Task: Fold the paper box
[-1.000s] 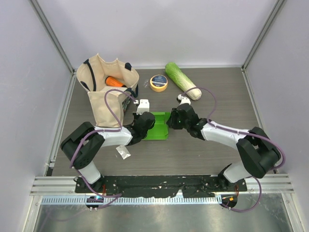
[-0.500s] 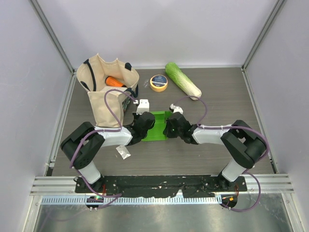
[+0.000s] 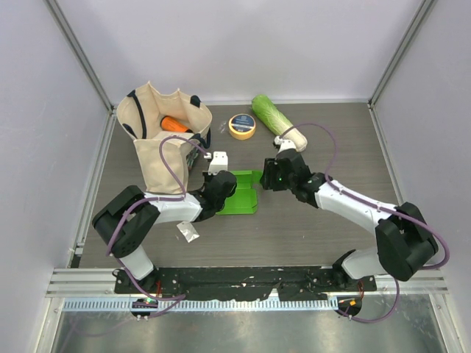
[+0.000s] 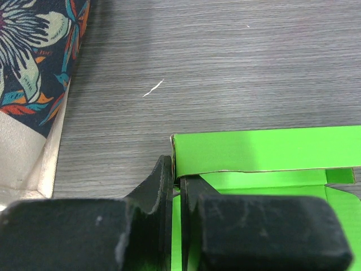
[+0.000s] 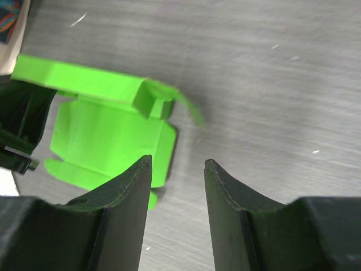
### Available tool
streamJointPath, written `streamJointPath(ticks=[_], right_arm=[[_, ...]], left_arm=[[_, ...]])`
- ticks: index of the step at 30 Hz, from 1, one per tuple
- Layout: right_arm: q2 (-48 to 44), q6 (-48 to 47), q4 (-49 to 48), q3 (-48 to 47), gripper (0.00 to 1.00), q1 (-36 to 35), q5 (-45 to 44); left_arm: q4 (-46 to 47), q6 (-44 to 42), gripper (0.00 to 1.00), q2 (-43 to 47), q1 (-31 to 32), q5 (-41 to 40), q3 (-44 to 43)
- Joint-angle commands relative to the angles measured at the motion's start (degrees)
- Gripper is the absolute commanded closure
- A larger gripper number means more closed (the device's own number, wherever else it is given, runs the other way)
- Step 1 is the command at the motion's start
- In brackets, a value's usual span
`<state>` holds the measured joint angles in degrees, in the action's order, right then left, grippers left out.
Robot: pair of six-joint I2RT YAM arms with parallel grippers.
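The paper box (image 3: 241,194) is bright green card lying partly folded on the table between the arms. In the left wrist view its far long wall (image 4: 265,149) stands up from the flat base. My left gripper (image 3: 221,188) is shut on the box's left edge, and the card shows pinched between its jaws (image 4: 177,176). My right gripper (image 3: 266,179) hovers just off the box's right end, open, with only bare table between its fingers (image 5: 177,164). In the right wrist view the box (image 5: 107,135) lies to the left with a small end flap raised.
A canvas tote bag (image 3: 163,143) with a floral lining (image 4: 34,51) and an orange thing (image 3: 174,123) inside stands at the back left. A yellow tape roll (image 3: 241,126) and a pale-green cabbage (image 3: 277,122) lie at the back. A small silvery scrap (image 3: 188,232) lies near the left arm.
My right gripper, shut at the box's right edge half a second ago, has opened and drawn back from the box towards the far right. The left gripper and the box have not moved.
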<state>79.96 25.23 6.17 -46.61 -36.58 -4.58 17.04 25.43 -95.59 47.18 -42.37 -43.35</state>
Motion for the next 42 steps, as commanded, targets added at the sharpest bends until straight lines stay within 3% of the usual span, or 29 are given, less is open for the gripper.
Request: streamJointPath(ticks=[1, 8, 15, 21, 22, 25, 33, 39, 42], right_arm=[[-0.86, -7.47, 5.52, -3.57, 0.5, 3.35, -0.97], [5.63, -10.29, -4.05, -3.75, 0.5, 3.44, 3.78], [11.26, -11.7, -10.74, -4.71, 0.57, 1.34, 0.55], [11.62, -10.12, -8.38, -7.96, 0.83, -4.72, -10.51], [11.62, -8.99, -7.68, -8.49, 0.91, -5.34, -11.58], [11.27, -2.4, -3.9, -10.25, 0.99, -6.75, -13.61], [12.49, 6.93, -0.29, -11.4, 0.99, -7.81, -14.23], [13.55, 6.06, 2.6, -14.81, 0.99, -8.25, -17.48], [13.64, 10.17, 4.81, -17.11, 0.99, -8.25, -15.2]], left_arm=[[1.86, 0.23, 1.0, 1.28, 0.02, -1.49, 0.02], [1.86, 0.23, 1.0, 1.37, 0.02, -1.49, 0.29], [2.03, 0.23, 1.0, 1.37, 0.11, -1.4, 0.37], [2.74, 0.5, 1.0, 1.55, 0.02, -1.14, 0.9], [3.17, 0.5, 1.0, 1.64, 0.02, -1.22, 0.99], [3.44, 0.58, 1.0, 1.9, 0.11, -1.49, 1.34], [3.62, 0.59, 1.0, 2.25, 0.11, -1.31, 1.61], [3.7, 0.59, 1.0, 2.69, 0.02, -1.22, 1.78], [3.79, 0.59, 1.0, 2.78, 0.11, -1.05, 1.78]])
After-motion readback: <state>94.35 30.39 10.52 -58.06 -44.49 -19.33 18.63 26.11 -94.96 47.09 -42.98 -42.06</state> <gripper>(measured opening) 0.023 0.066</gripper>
